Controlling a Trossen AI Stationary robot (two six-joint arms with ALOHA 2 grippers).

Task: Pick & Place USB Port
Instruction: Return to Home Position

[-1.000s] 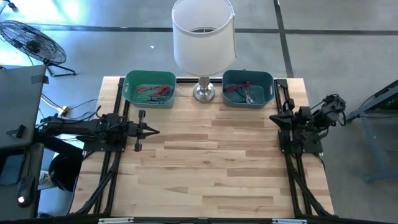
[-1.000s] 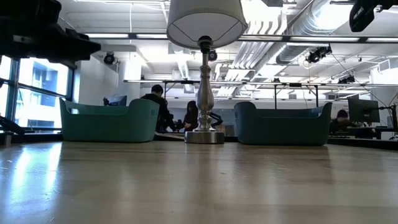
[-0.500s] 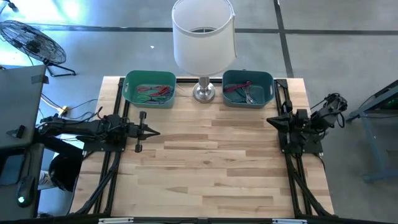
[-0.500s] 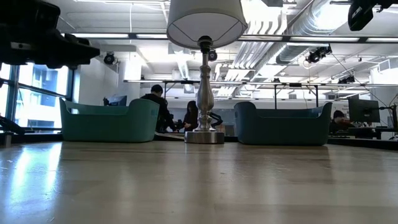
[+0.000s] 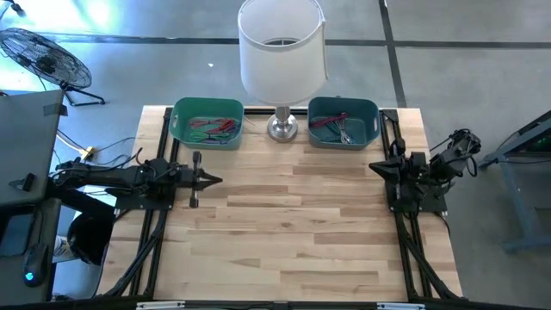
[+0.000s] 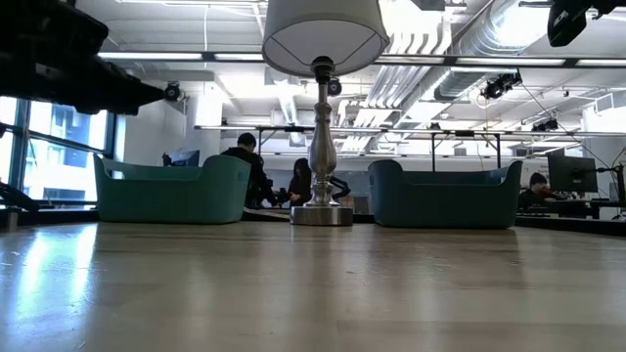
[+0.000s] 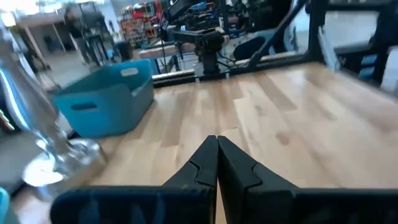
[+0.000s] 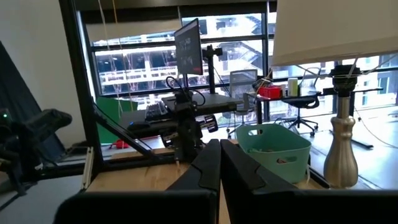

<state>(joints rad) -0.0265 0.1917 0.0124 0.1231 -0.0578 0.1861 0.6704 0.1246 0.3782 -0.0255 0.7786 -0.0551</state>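
1. Since the earlier frames, the left arm's dark bulk in the upper left of the low view has dipped a little and its tip reaches further right. In the high view the right pincer [image 5: 373,165] has barely moved.
2. The left pincer [image 5: 215,179] sits centre-left in the high view and points right across the bench [image 5: 284,232]. Its wrist view shows the fingers pressed together with nothing between them.
3. The right pincer sits centre-right and points left. It is likewise closed and empty in its own wrist view.
4. The cables [image 5: 209,127] lie tangled inside the green bin [image 5: 176,120], upper middle, left of the lamp [image 5: 282,47]. More cables lie in the blue bin [image 5: 375,120], right of the lamp.
5. Both bins lie up-frame of the pincers, the green nearer the left and the blue nearer the right. Neither pincer points at a bin. The tangles show no single long axis.
6. With the cables binned, the coming move could be a retreat or a grasp.
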